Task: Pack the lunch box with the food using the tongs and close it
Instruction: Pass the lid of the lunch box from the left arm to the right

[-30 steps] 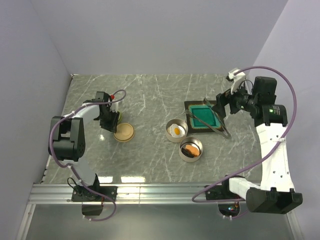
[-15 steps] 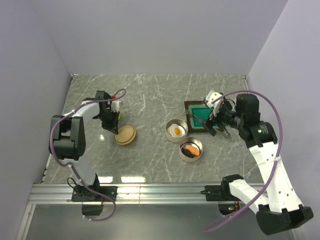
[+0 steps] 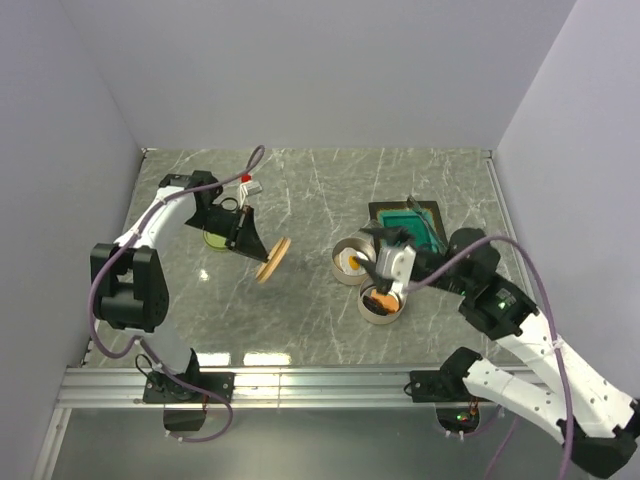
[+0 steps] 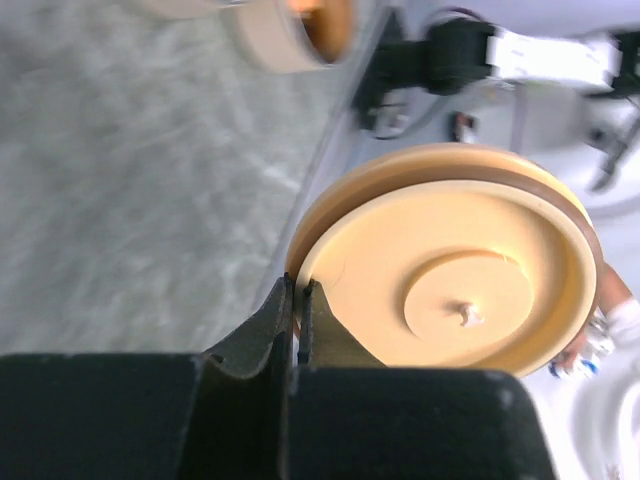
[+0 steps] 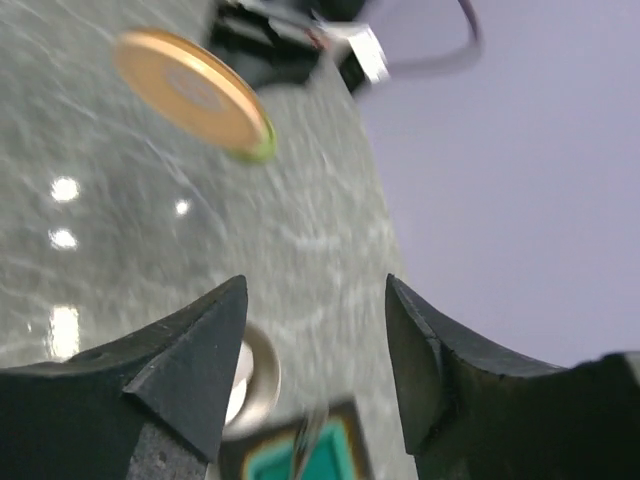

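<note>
Left fingers point(image 4: 266, 335): pressed narrow on the rim of a tan round lid point(image 4: 450, 275), which is held tilted on edge above the counter point(image 3: 300, 190). Right fingers point(image 5: 190, 370): apart, nothing between them, hovering over two round tins. Far tin point(image 3: 338, 252): white fried egg with yellow yolk point(image 3: 353, 262). Near tin point(image 3: 366, 312): orange and brown pieces point(image 3: 382, 299). Tongs point(image 3: 420, 215): lying across the teal tray point(image 3: 403, 226), just behind the tins, partly hidden by the right arm. Green disc point(image 3: 214, 238): on the counter under the left arm.
</note>
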Controlling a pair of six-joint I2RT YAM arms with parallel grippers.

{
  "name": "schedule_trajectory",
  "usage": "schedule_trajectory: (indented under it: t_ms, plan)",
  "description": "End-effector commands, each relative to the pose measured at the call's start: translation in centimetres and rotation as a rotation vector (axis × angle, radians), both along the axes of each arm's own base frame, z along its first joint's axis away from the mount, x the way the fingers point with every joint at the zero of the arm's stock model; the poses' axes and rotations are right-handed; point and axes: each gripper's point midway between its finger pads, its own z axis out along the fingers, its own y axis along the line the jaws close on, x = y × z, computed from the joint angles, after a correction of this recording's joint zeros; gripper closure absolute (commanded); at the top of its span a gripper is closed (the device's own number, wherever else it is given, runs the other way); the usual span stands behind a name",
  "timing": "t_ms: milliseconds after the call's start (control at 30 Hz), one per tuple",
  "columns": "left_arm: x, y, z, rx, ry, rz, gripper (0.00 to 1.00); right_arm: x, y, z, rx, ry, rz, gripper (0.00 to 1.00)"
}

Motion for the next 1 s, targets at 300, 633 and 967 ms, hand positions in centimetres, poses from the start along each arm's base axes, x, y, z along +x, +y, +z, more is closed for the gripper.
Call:
schedule_trajectory:
  t_ms: [300, 633, 967]
  plan:
    - [-8.9, -4.9, 6.5, -0.25, -0.051, -0.244, 1.0, -6.6, 8.3, 2.8, 0.091, -0.444, 0.273, 0.5]
    - [-9.5, -5.3, 6.7, -0.258, -0.057, -0.271, 1.0, -7.8, 9.3, 2.9, 0.076, -0.461, 0.32, 0.56]
    - [-9.9, -5.7, 6.4, -0.253, -0.056, -0.298, 1.0, -7.8, 10.5, 1.7, 0.039, -0.44, 0.344, 0.58]
